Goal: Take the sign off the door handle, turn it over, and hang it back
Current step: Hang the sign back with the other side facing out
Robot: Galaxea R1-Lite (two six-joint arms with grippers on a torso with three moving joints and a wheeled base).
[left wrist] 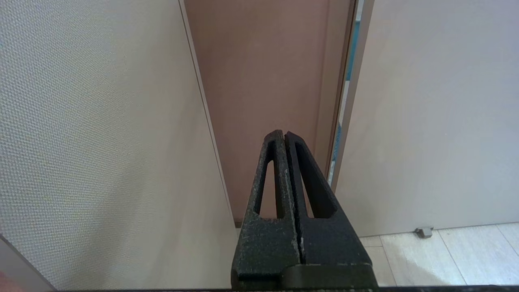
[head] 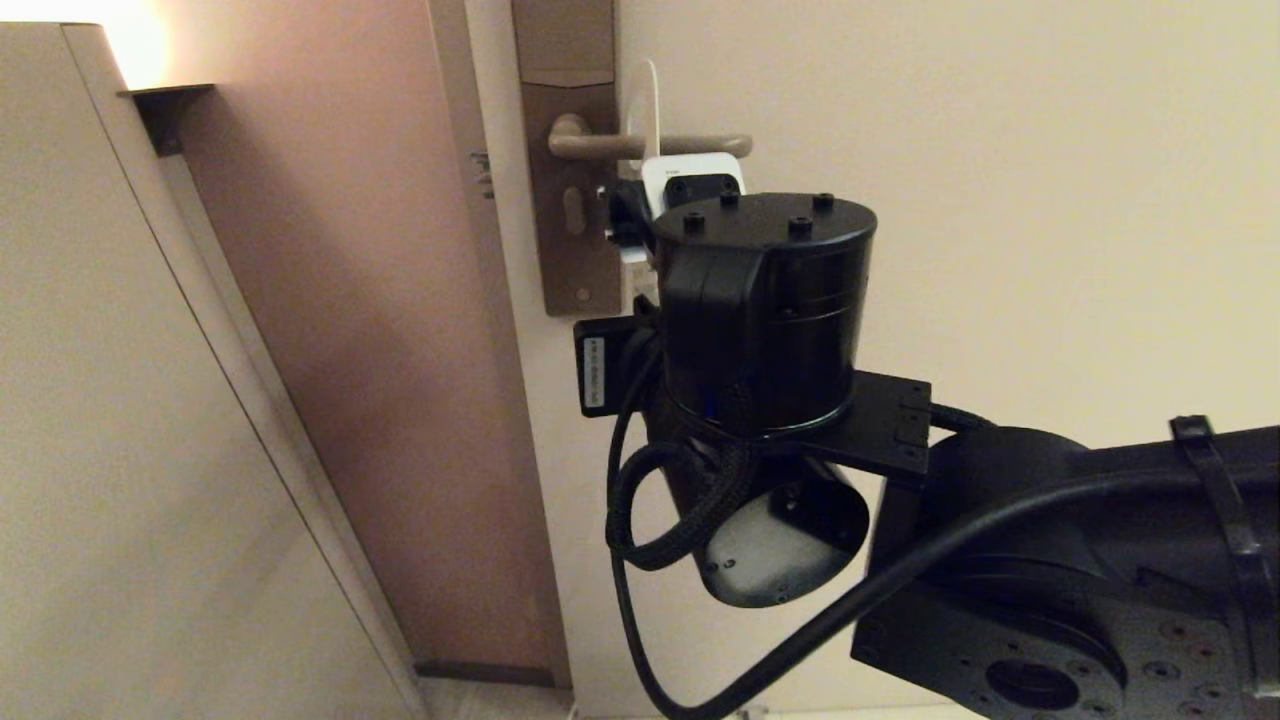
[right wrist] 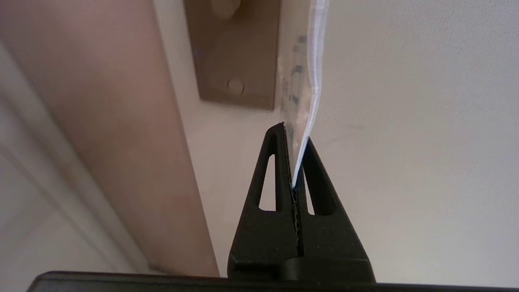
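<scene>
The right gripper point(right wrist: 295, 140) has its jaws clamped on the lower edge of the white sign point(right wrist: 302, 81), which hangs looped over the door handle point(head: 690, 146). The left gripper point(left wrist: 284, 136) is empty, jaws pressed together, low beside the door.

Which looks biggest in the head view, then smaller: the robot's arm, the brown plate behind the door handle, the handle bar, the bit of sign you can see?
1. Right arm, though it is closest to the camera.
2. Brown backplate.
3. Door handle.
4. Sign, mostly hidden behind the arm.
</scene>
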